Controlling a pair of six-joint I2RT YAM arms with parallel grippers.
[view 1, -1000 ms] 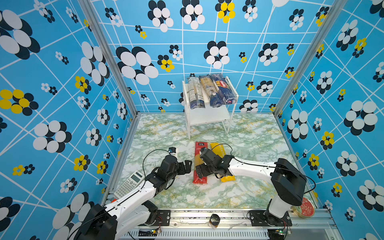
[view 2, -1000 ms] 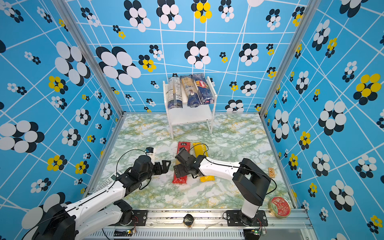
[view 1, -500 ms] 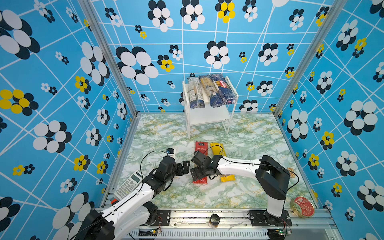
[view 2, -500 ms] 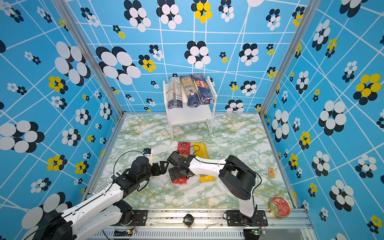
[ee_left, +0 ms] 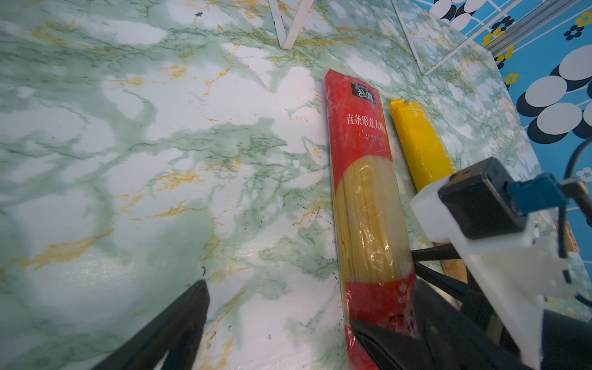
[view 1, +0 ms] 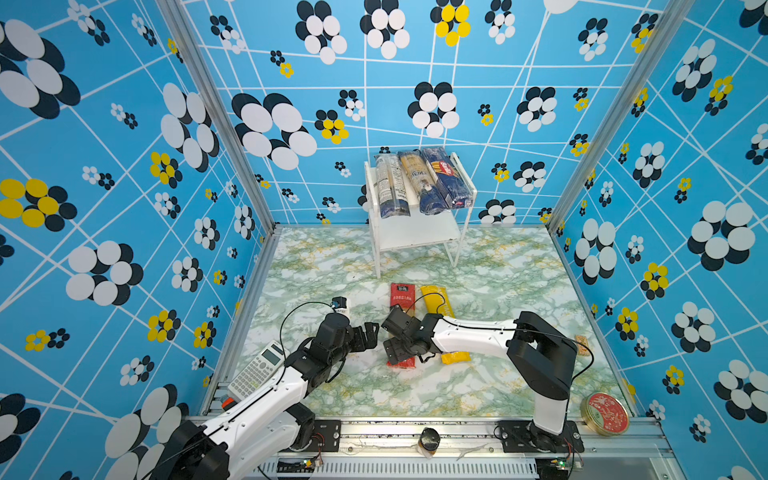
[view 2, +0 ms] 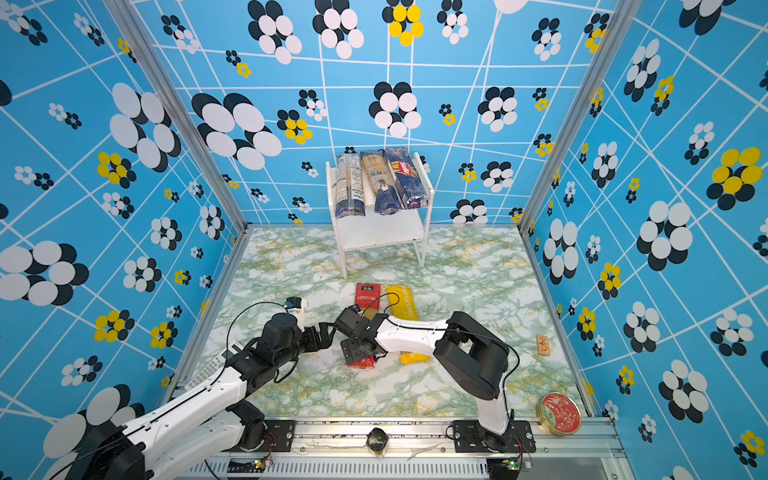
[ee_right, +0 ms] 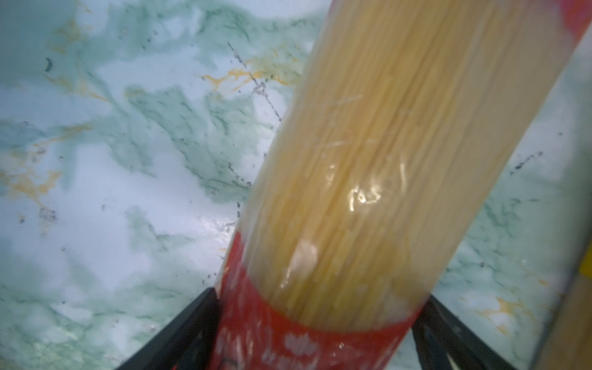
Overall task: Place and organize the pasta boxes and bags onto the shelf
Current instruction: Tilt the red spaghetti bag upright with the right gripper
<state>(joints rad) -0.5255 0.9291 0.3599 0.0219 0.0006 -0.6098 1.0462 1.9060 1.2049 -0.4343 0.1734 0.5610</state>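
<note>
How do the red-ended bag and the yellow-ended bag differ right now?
The red-ended bag has a clear window showing spaghetti; the yellow-ended bag also has a clear window showing pasta. The right gripper straddles the red-ended bag; the yellow-ended bag lies partly under that arm, ungripped. Both lie flat, side by side on the table.

The tabletop [view 1: 498, 282] is patterned as green and white marble with yellow veins. The walls [view 1: 124, 166] are covered in bright blue, crossed by white lines and strewn with black, white and yellow flowers. The shelf [view 1: 415, 232] is white. Dark blue ends are seen on two clear bags [view 1: 391, 189] [view 1: 420, 185], a red logo on a dark blue pack [view 1: 449, 176]. Pale spaghetti is shown through the red-ended bag [ee_left: 365, 192]; a second bag [ee_left: 419, 144] is yellow. The calculator [view 1: 259, 368] is grey.
</note>
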